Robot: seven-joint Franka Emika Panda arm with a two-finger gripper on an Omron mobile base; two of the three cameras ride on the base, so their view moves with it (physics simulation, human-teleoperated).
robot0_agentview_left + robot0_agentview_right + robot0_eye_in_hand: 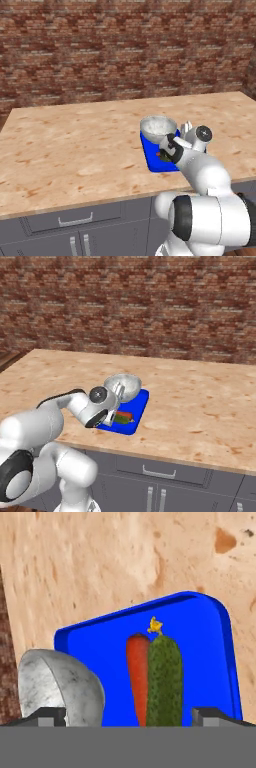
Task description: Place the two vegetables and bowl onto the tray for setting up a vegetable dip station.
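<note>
With the hand view looking down, I see my gripper spread wide at the bottom edge, holding nothing. The carrot and cucumber lie touching side by side at centre on the blue tray; the bowl sits lower left.

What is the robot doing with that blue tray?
The white robot arm's gripper hangs open over the flat blue tray on the wooden counter, holding nothing. A small orange-red carrot and a stubby dark green cucumber lie side by side on the tray. The round grey-white speckled bowl sits at one end.
</note>
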